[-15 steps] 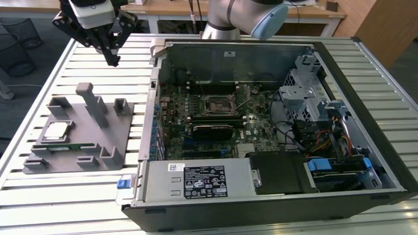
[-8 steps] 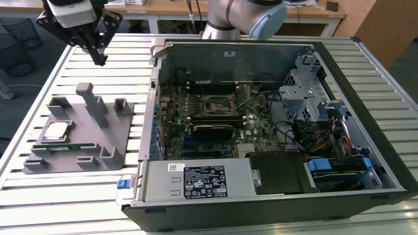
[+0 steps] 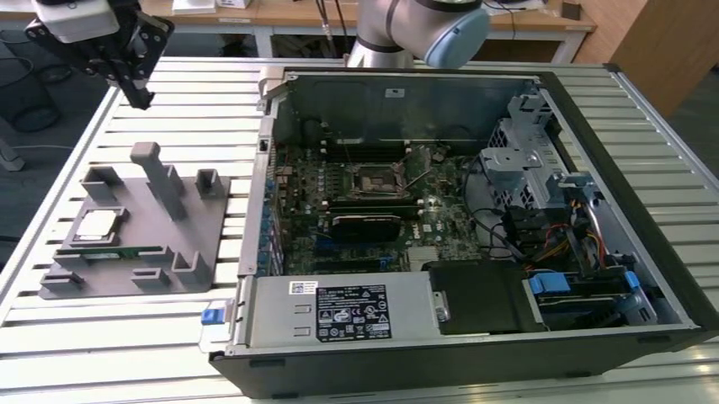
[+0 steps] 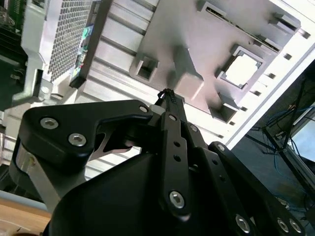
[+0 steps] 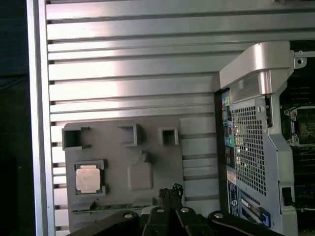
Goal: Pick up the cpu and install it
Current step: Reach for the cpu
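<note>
**Empty-jawed above the fixture**

I am the gripper (image 3: 143, 101), and I hang in the upper left of the exterior view, my jaws pressed together on nothing. The cpu (image 3: 96, 225) lies flat at the frame's left, below me, in a pocket of the grey fixture (image 3: 180, 252). I judge the pocket keeps it square for grasping. The socket (image 3: 371, 178) sits mid-frame inside the open computer case (image 3: 629, 252).

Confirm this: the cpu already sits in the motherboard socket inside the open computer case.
Not right. The cpu sits in the grey fixture outside the open computer case, not in the motherboard socket, as the exterior view shows.
</note>
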Controlling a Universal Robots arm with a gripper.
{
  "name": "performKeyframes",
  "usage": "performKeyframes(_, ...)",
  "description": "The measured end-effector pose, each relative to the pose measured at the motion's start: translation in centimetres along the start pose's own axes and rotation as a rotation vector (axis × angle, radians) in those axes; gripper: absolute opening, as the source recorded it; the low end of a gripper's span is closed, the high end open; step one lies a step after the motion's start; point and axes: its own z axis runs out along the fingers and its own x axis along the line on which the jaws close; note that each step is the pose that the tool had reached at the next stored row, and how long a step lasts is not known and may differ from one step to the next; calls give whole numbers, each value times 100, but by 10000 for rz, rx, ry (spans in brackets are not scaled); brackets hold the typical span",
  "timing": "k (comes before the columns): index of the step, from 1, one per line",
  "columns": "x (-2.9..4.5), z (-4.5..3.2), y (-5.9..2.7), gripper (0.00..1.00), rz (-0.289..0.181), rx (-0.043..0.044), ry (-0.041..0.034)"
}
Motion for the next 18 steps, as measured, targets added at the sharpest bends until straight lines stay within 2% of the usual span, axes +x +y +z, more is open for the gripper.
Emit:
performKeyframes(9, 364, 24, -8, 10, 1, 2, 26)
performKeyframes(13, 455, 36, -27, 10, 1, 2, 26)
performKeyframes(18, 531, 47, -53, 10, 1, 2, 26)
